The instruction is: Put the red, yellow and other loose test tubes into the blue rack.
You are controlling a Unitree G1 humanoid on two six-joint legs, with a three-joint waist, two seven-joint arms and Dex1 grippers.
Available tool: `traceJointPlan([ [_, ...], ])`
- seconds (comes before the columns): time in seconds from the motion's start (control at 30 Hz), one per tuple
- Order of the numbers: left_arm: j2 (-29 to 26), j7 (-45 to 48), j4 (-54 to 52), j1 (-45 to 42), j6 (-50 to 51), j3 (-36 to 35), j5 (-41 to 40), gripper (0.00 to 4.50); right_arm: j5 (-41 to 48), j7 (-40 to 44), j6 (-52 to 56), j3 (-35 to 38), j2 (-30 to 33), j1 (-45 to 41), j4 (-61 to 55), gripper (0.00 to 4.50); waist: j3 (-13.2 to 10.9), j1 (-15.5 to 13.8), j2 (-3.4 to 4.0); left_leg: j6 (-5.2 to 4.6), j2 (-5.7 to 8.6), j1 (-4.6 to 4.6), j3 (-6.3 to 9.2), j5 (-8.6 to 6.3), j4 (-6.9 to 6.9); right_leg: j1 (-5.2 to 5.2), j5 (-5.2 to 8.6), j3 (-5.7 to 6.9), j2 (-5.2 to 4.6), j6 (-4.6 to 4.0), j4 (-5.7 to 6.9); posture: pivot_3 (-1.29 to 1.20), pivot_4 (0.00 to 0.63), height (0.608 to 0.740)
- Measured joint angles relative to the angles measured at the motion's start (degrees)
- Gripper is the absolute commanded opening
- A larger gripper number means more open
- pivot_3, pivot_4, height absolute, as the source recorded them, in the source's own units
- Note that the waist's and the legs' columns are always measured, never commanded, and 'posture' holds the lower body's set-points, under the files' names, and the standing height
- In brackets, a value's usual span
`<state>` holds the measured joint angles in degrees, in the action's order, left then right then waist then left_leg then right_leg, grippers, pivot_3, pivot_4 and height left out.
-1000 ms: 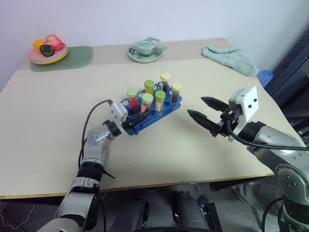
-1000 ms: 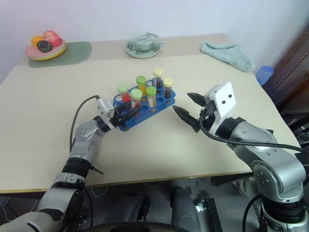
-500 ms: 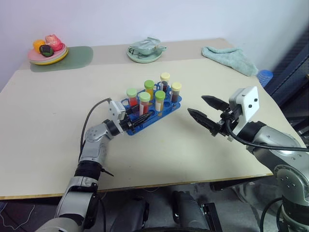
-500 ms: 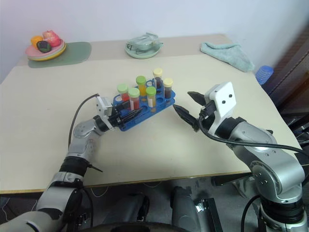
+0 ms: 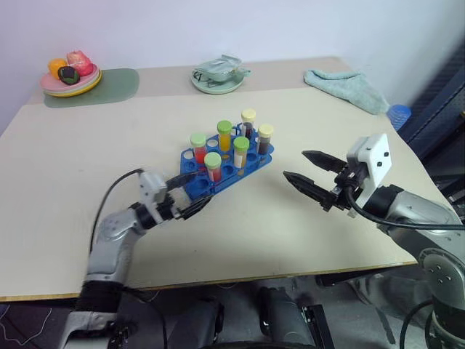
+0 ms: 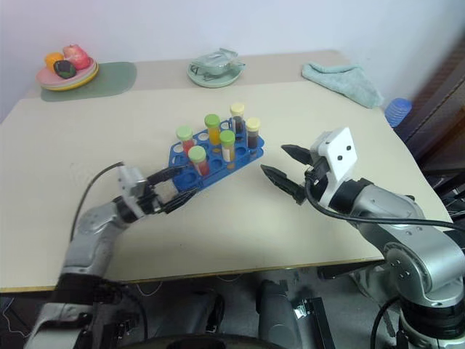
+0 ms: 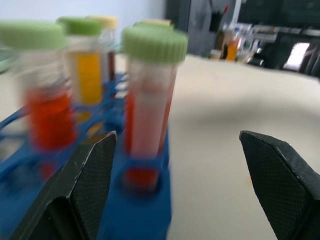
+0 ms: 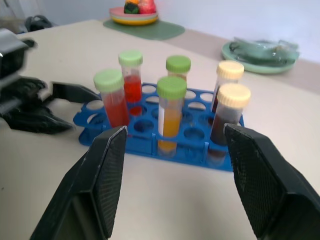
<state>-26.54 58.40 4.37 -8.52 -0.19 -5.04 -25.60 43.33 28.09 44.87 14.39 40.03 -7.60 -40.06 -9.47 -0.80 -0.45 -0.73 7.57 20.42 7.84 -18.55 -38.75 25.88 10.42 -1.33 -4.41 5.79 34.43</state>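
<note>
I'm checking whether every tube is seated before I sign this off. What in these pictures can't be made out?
- How deep the six tubes sit: the blue rack wall hides their lower ends in the head views.
- Label text on the nearest red tube: blurred in the left wrist view.
- What lies on the green plate: too small.
- The blue object past the table's right edge: partly hidden by the tabletop.

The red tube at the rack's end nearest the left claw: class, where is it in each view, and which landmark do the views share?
Left eye view: the red tube stands at the blue rack's near end, by the left claw.
Right eye view: same place, left of centre.
Left wrist view: the closest tube, beside one finger.
Right wrist view: the tube nearest the other arm's claw.
Shared landmark: the blue rack.
</note>
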Motion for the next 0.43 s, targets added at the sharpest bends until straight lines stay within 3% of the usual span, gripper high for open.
traceJointPlan([
  [0.2, -9.2, 1.27, -4.87, 7.93, 1.71, -7.42, -1.36, 4.02, -0.38, 4.24, -2.13, 7.74, 2.27, 10.47, 0.31, 3.15, -0.03, -0.22, 0.04, -0.1, 0.0, 0.02, -0.02, -0.07, 0.02, -0.12, 0.0, 0.02, -0.02, 0.0, -0.26, 0.0, 0.15, 0.74],
  [0.43, -15.05, 2.81, -10.99, 13.85, 7.2, -14.23, -6.28, 4.02, -2.71, 8.81, -6.58, 15.43, 3.45, 21.1, 0.16, 3.15, -0.05, -0.07, 0.09, -0.27, -0.02, -0.11, -0.03, -0.18, 0.03, -0.27, 0.01, 0.03, -0.01, 0.02, -0.29, 0.0, 0.15, 0.74],
])
